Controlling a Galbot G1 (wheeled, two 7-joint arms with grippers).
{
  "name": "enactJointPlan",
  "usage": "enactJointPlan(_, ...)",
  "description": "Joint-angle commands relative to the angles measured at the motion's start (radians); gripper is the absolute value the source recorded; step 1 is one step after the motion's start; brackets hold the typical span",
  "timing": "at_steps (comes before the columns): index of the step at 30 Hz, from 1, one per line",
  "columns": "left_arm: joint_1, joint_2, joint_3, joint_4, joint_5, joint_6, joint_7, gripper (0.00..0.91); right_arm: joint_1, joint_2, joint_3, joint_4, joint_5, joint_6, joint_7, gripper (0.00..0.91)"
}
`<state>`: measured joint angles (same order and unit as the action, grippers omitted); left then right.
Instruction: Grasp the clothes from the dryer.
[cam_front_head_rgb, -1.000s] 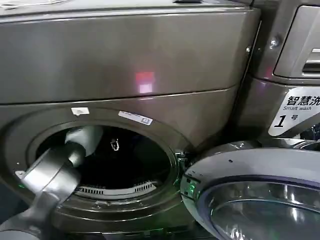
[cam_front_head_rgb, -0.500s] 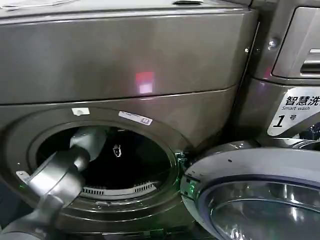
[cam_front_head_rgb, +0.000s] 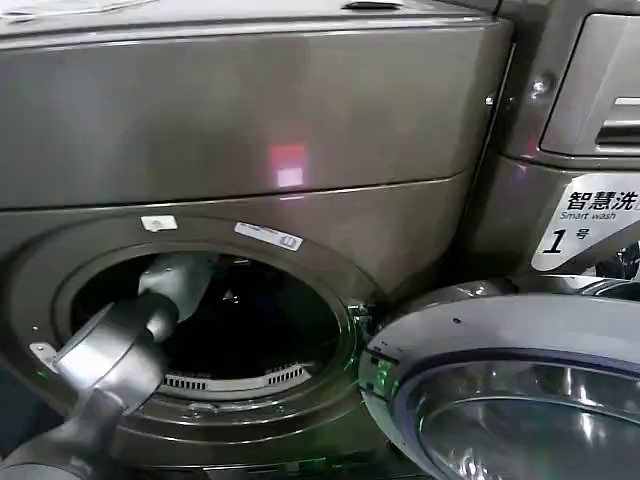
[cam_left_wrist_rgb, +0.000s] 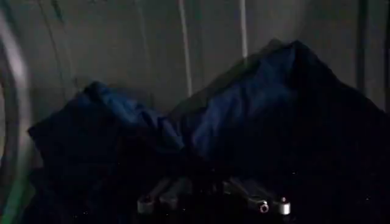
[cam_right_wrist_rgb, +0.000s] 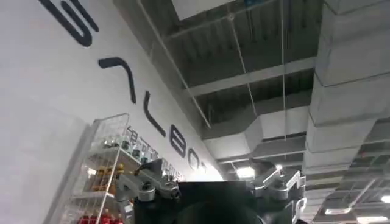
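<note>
Deep inside the dryer (cam_front_head_rgb: 250, 130) drum, the dark blue clothes (cam_left_wrist_rgb: 244, 122) lie heaped against the back wall, directly ahead of the left gripper (cam_left_wrist_rgb: 213, 204). Its fingers (cam_left_wrist_rgb: 152, 201) are drawn together on the fabric. The right gripper (cam_right_wrist_rgb: 213, 189) is parked away, pointing at the ceiling, fingers apart. The door (cam_front_head_rgb: 500, 390) hangs open.
</note>
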<state>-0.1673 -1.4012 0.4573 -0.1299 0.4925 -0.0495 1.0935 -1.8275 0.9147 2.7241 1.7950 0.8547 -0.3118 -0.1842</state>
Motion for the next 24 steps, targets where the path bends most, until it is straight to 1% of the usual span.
enactJointPlan(1,0.011,0.010,-0.014,-0.026,-0.037,0.012,-0.033,0.000,-0.003,0.000,0.001,-0.001,0.000,0.000,0.002,0.907)
enactJointPlan(6,0.019,0.018,-0.142,-0.124,-0.121,0.039,-0.121,0.000,0.002,-0.004,-0.008,0.008,0.000,-0.001,0.006,0.907)
enactJointPlan(10,0.052,0.021,-0.302,-0.206,-0.202,0.077,-0.304,0.000,0.007,-0.001,-0.009,0.006,0.000,0.000,0.007,0.907)
enactJointPlan(13,0.108,0.014,-0.390,-0.226,-0.246,0.056,-0.463,0.000,0.008,-0.003,-0.008,0.005,0.001,0.004,0.009,0.907)
enactJointPlan(14,0.134,0.005,-0.445,-0.239,-0.269,0.050,-0.536,0.000,0.009,-0.004,-0.008,0.004,0.001,0.005,0.011,0.907)
enactJointPlan(15,0.146,0.001,-0.479,-0.248,-0.275,0.048,-0.564,0.000,0.009,-0.005,-0.009,0.004,0.001,0.005,0.012,0.907)
enactJointPlan(16,0.174,-0.011,-0.542,-0.258,-0.277,0.030,-0.628,0.000,0.011,-0.005,-0.012,0.007,0.001,0.006,0.014,0.907)
enactJointPlan(17,0.192,-0.013,-0.560,-0.275,-0.298,0.029,-0.658,0.000,0.013,-0.006,-0.015,0.007,0.001,0.007,0.016,0.907)
enactJointPlan(21,0.301,-0.006,-0.622,-0.414,-0.369,0.018,-0.815,0.000,0.016,-0.006,-0.017,0.009,0.002,0.007,0.023,0.907)
enactJointPlan(23,0.362,-0.007,-0.671,-0.499,-0.379,-0.009,-0.908,0.000,0.021,-0.006,-0.017,0.010,0.003,-0.001,0.034,0.907)
enactJointPlan(24,0.385,-0.011,-0.700,-0.545,-0.387,-0.016,-0.939,0.000,0.025,-0.005,-0.016,0.010,0.001,-0.001,0.026,0.907)
